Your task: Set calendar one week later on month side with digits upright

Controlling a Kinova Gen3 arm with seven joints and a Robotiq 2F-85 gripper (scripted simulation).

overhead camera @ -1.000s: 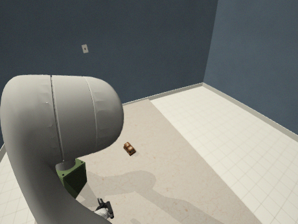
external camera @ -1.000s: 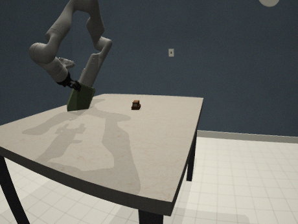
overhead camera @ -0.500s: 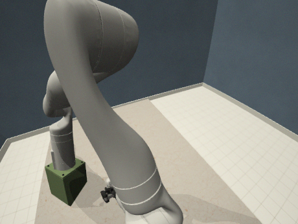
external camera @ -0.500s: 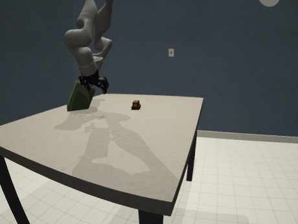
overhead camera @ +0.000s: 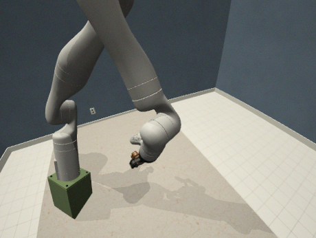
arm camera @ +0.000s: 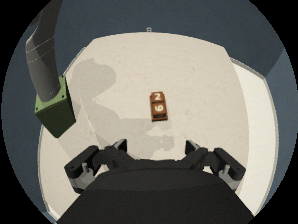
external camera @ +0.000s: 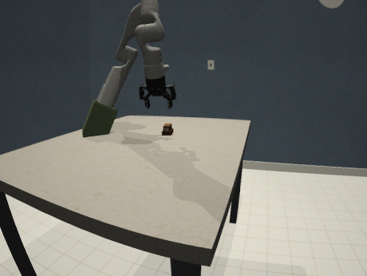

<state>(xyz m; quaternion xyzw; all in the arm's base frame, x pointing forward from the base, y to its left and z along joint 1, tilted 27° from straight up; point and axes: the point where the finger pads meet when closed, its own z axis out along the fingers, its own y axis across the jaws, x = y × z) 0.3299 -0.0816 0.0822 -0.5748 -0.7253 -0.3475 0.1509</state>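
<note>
The calendar (external camera: 167,128) (arm camera: 158,106) is a small orange-brown tray with its cubes, standing on the table (external camera: 120,191) near the far middle. I can read the digits in the wrist view, but not the month. In the top view only an orange corner of the calendar (overhead camera: 136,154) shows beside the arm's wrist. My gripper (external camera: 158,104) (arm camera: 156,146) is open and empty. It hangs well above the table, a little left of and in front of the calendar, fingers pointing down. In the wrist view the calendar lies ahead of the fingers, between them.
The arm's green base block (overhead camera: 70,192) (external camera: 100,120) (arm camera: 55,110) stands at the table's left edge. The table's right edge (external camera: 243,147) drops to a tiled floor. The arm hides much of the top view.
</note>
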